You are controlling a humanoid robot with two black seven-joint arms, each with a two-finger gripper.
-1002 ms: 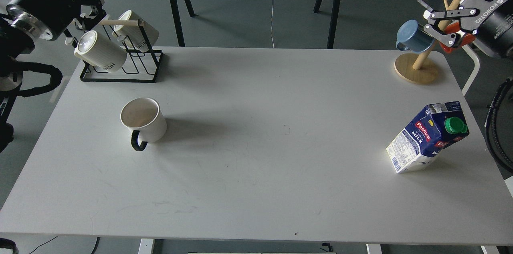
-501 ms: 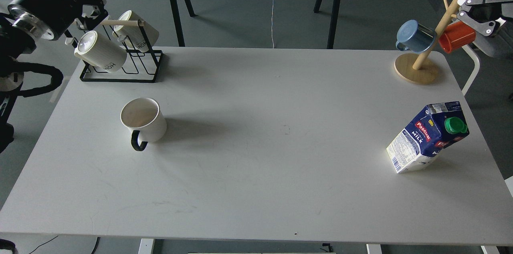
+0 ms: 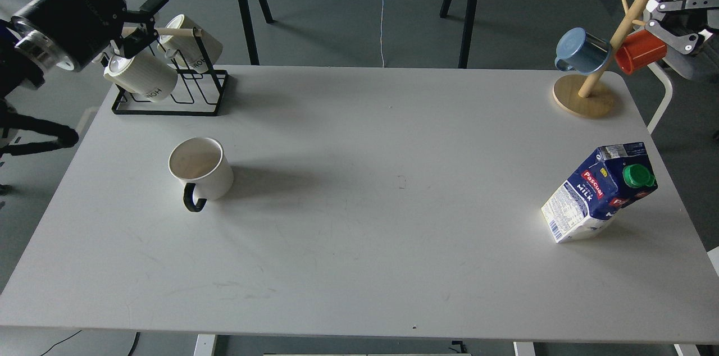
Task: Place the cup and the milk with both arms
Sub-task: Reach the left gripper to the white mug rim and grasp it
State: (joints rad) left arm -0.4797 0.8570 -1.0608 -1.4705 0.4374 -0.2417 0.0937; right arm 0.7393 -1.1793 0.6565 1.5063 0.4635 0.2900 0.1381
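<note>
1. Left hand (image 3: 147,22): raised at the far left corner of the counter (image 3: 359,266), in front of the black wire rack (image 3: 185,86) holding two white mugs (image 3: 140,72). Only dark finger parts show against the rack; the fingers are spread.
2. Right hand (image 3: 682,22): at the far right edge of view, only partly in frame, beside the wooden mug tree (image 3: 584,95) carrying a blue mug (image 3: 581,51) and an orange mug (image 3: 637,51). Its two grey fingers stand spread apart, holding nothing.
3. Cup (image 3: 201,168): upright on the counter, well below and slightly right of the left hand, apart from it; black handle toward the near edge.
4. Milk (image 3: 601,193): standing on the counter, green cap on top, well below the right hand and clear of it.
5. Neither hand touches its item.
</note>
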